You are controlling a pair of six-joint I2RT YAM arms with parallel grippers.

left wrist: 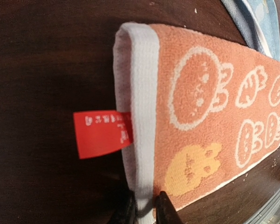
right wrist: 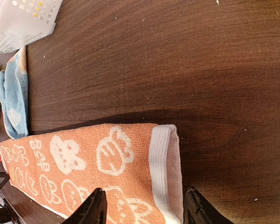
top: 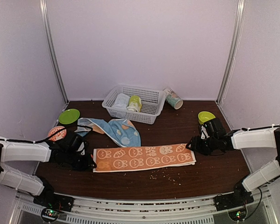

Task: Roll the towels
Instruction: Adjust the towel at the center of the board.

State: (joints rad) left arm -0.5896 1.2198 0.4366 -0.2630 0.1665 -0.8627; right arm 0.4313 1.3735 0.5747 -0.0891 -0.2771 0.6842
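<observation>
Seen from above, two white-and-black arms are reaching in low over a dark wooden table from opposite sides, each forearm lying nearly level and pointing inward. The peach-orange towel is lying flat between them as a long strip near the table's front, printed with white rabbits and carrots.

The left gripper is sitting at the strip's left end. Its wrist view is showing two dark fingers closing around the white hem between them, not yet clenched on the cloth, with a red label sticking out from the hem nearby.

The right gripper is hovering at the strip's right end with its fingers spread wide, released and straddling the hem there. Whether they are touching the cloth is unclear.

The light blue towel is lying crumpled just behind the orange strip, toward the left. Farther back, a white basket is holding a yellow-green rolled towel and a pale rolled towel.
</observation>
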